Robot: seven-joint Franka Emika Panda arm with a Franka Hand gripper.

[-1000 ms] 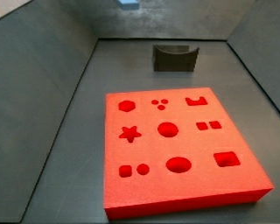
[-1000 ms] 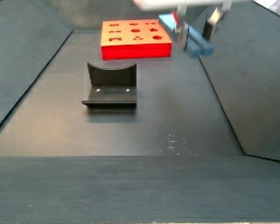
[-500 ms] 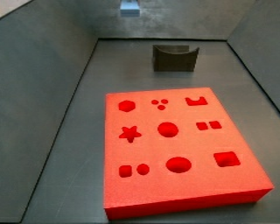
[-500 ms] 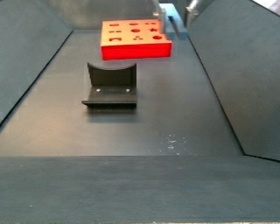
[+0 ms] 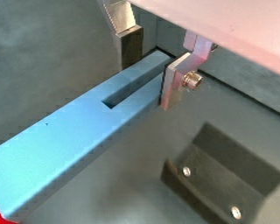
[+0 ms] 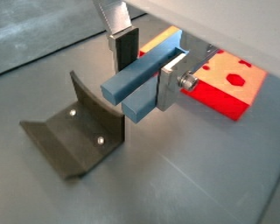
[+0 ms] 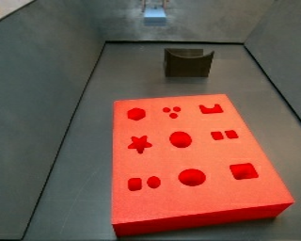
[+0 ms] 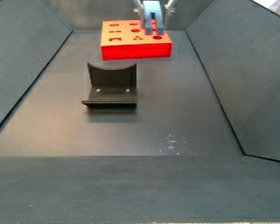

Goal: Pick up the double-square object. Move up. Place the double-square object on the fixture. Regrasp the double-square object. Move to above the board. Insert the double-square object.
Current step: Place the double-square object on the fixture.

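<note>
The claw (image 6: 140, 63) hangs in the air with its 2 flat silver fingers (image 5: 178, 80) pinching the small light-blue plastic bar, the double-square object (image 5: 78, 129), across its narrow width. In both wrist views the bar sticks out well past the finger plates, and a wrist view shows a rectangular slot (image 5: 133, 90) cut in its upper face, close to the grip. The dark pad of the far finger (image 6: 125, 48) presses against the bar's opposite side.

In a side view the bar (image 8: 152, 18) is held high at the top edge of the frame, level and above the far part of the large bright red-orange rectangular board (image 8: 136, 42). The bar does not touch the board. In another side view only a small blue patch (image 7: 154, 13) shows at the top edge, beyond the fixture.

The board (image 7: 198, 162) lies flat on the dark grey floor (image 8: 143, 131) of the walled bin, its star, circle, square and hexagon holes all unfilled. The small dark grey-olive fixture (image 8: 109, 85), with its upright back and base plate, stands on the floor just beside the board's short edge, with nothing on it. In a wrist view the fixture (image 6: 74, 133) sits below the claw, the board (image 6: 227, 80) behind it.
</note>
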